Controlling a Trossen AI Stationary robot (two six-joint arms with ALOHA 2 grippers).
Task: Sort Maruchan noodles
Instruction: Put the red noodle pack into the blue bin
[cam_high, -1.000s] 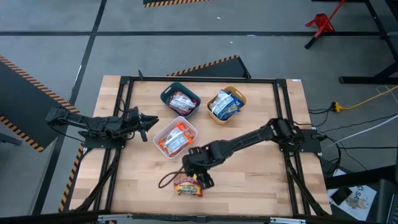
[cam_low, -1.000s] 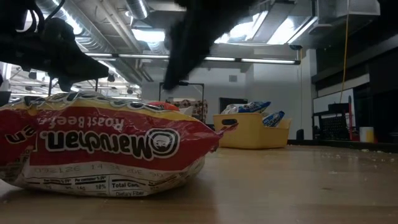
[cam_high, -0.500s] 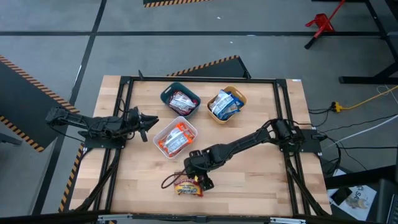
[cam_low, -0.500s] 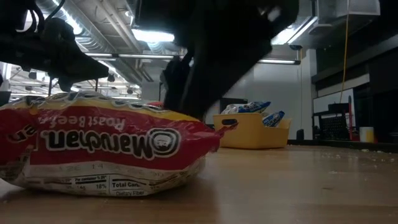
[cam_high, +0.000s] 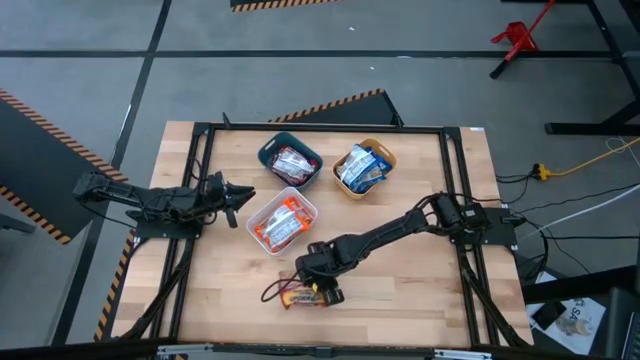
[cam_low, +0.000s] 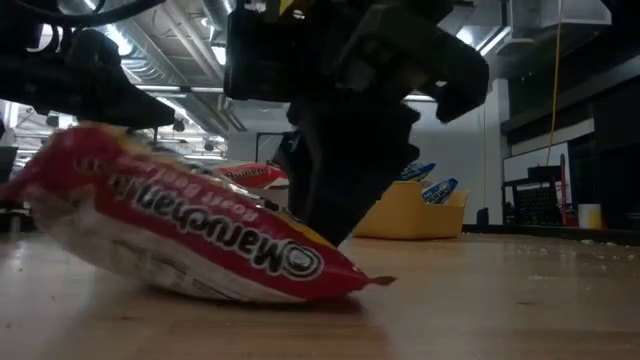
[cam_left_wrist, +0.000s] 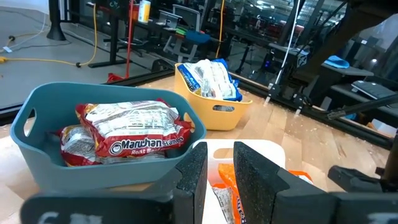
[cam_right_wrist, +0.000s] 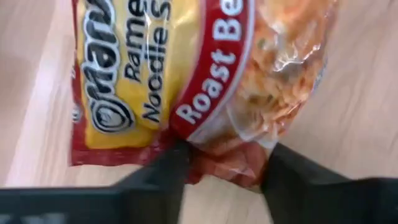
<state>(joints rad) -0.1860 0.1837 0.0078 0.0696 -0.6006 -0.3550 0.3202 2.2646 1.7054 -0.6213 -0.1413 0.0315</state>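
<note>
A red-and-yellow Maruchan Roast Beef packet (cam_high: 298, 297) lies near the table's near edge. In the low view the packet (cam_low: 190, 240) is tilted, with one end raised and its other end (cam_low: 365, 283) on the wood. My right gripper (cam_high: 320, 287) stands over it, shut on it; in the right wrist view the gripper (cam_right_wrist: 225, 171) has the packet (cam_right_wrist: 186, 74) in front of it. My left gripper (cam_high: 243, 195) waits at the table's left, slightly open, beside the white bin; in its own wrist view the gripper (cam_left_wrist: 221, 177) touches nothing. My right gripper pinches the packet's end edge (cam_right_wrist: 227, 152), where the clear window and the red band meet, between its two fingers (cam_right_wrist: 165, 171), coming from above and pointing down. The film bunches between them. The packet is tilted, its low end (cam_low: 365, 283) on the table.
Three bins stand toward the far side: a teal bin (cam_high: 290, 160) with red packets, a yellow bin (cam_high: 362, 167) with blue packets, and a white bin (cam_high: 282, 220) with orange packets. A dark loop of cord (cam_high: 272, 292) lies left of the packet. Bare wood lies right of the packet.
My right gripper has come down onto the packet and taken hold of it. The packet, flat a second ago, has tipped: one end has risen while the other stays on the table.
</note>
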